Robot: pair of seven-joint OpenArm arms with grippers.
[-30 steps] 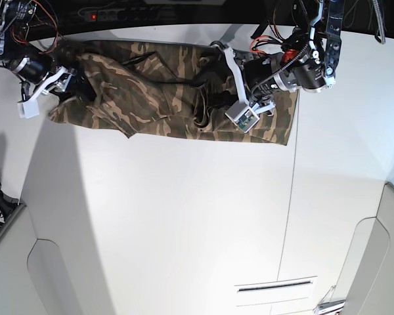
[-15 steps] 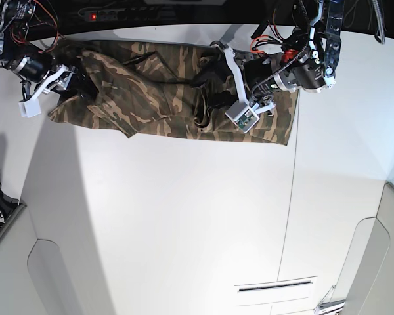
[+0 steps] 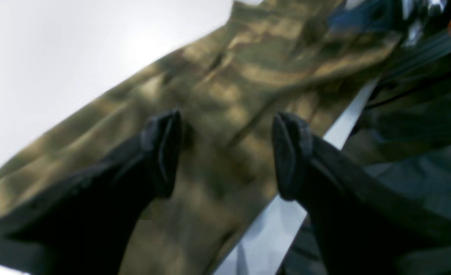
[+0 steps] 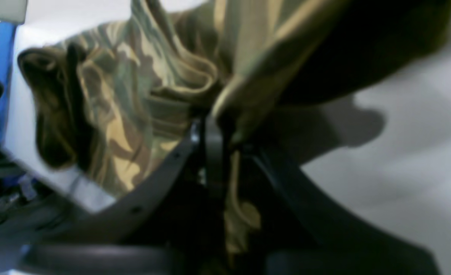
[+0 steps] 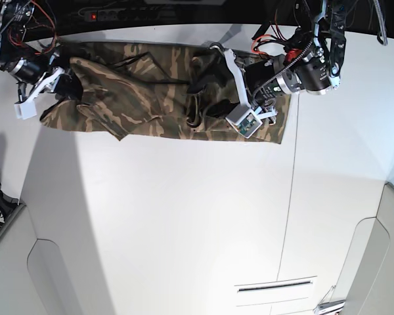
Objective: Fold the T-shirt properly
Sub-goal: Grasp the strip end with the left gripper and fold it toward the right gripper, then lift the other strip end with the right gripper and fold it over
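Shirt (image 5: pixel 151 85) had shifted slightly; right gripper (image 4: pixel 225 143), jaws closed, pinched its bunched end. Left gripper (image 3: pixel 225 152), jaws open, hovered over other end. Straightening seemed underway.

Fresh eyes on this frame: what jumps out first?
The large brown, tan and olive camouflage T-shirt, bunched lengthwise in a long strip across the far part of the white table. Next, the two dark robot arms with pale parts over its ends: the left hand spread open above the cloth at the base view's right, the right hand pinching a raised fold at that view's left.
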